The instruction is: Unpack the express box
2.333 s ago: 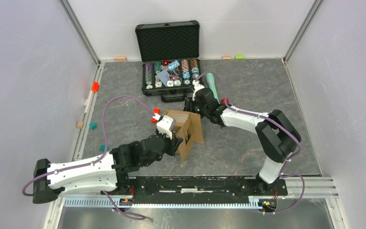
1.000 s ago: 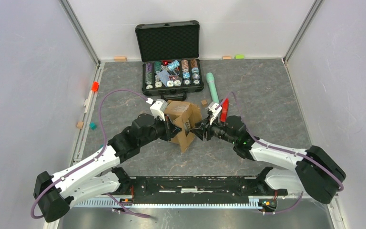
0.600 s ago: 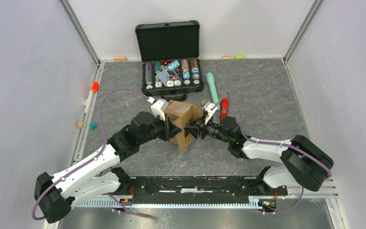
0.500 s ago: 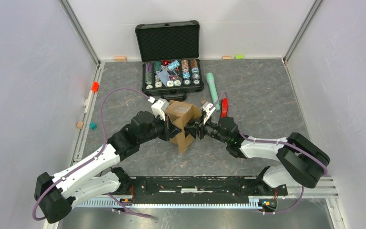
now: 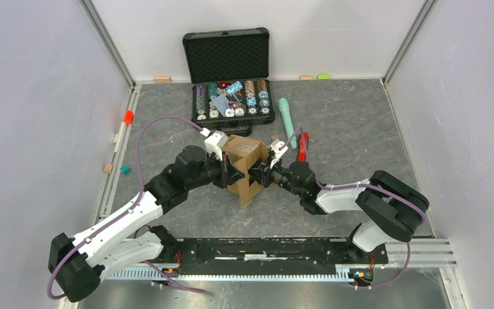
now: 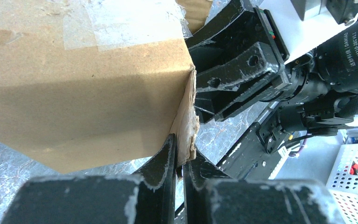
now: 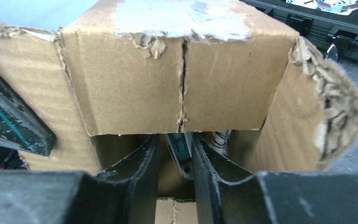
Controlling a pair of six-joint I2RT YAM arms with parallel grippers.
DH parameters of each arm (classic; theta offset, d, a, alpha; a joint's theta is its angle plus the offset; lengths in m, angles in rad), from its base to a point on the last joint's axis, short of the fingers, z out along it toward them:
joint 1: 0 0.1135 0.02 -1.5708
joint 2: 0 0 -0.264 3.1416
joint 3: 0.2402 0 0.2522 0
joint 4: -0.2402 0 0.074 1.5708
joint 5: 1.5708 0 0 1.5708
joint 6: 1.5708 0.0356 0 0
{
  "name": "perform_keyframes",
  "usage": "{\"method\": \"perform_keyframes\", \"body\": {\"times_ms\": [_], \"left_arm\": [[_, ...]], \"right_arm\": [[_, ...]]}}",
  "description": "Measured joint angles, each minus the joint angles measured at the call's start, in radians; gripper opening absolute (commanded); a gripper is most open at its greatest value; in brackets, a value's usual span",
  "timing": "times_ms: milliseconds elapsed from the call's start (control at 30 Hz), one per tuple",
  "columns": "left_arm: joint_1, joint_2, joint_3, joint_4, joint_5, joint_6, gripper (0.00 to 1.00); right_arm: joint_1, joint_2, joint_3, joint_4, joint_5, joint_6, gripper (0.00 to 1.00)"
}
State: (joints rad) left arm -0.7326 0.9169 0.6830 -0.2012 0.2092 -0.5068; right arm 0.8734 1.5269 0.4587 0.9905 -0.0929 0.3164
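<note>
The express box [image 5: 247, 153], brown cardboard with torn tape, sits mid-table with its open side facing right. My left gripper [image 5: 230, 172] is shut on the torn edge of one flap [image 6: 187, 122], pinching it between the fingertips [image 6: 181, 145]. My right gripper [image 5: 262, 175] reaches into the box opening [image 7: 168, 84]. Its jaws [image 7: 175, 140] stand a little apart around a slim grey-and-teal item [image 7: 180, 150] inside, which lies against the right finger. A gap shows beside the left finger. The rest of the box's contents are hidden.
An open black case of poker chips [image 5: 231, 106] stands behind the box. A teal cylinder [image 5: 286, 116] and a red object [image 5: 303, 147] lie to the right of the box. Small coloured blocks [image 5: 125, 169] sit by the left rail.
My right gripper has pushed left into the box opening and its jaws have narrowed around the item. The left gripper has kept its hold on the flap.
</note>
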Motion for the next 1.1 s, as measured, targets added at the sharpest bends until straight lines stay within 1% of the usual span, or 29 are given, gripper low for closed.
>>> {"method": "perform_keyframes", "body": {"times_ms": [67,267,533,833,933,1100], "left_arm": [[0.007,0.001,0.0,-0.002,0.01,0.0,0.02],[0.04,-0.003,0.0,-0.003,0.004,-0.002,0.02],[0.07,-0.005,0.004,-0.006,-0.049,-0.078,0.02],[0.08,0.023,0.026,-0.021,-0.125,-0.153,0.02],[0.091,0.023,0.026,-0.015,-0.13,-0.164,0.02],[0.092,0.022,0.026,-0.017,-0.129,-0.166,0.02]], "right_arm": [[0.006,0.017,0.001,0.006,0.005,0.006,0.0],[0.015,0.012,0.001,0.003,0.016,0.016,0.0],[0.017,-0.112,-0.01,-0.104,0.031,0.008,0.0],[0.02,-0.254,-0.008,-0.286,0.084,-0.02,0.0],[0.02,-0.312,-0.005,-0.367,0.12,-0.034,0.0],[0.019,-0.363,0.038,-0.533,0.185,-0.039,0.0]]}}
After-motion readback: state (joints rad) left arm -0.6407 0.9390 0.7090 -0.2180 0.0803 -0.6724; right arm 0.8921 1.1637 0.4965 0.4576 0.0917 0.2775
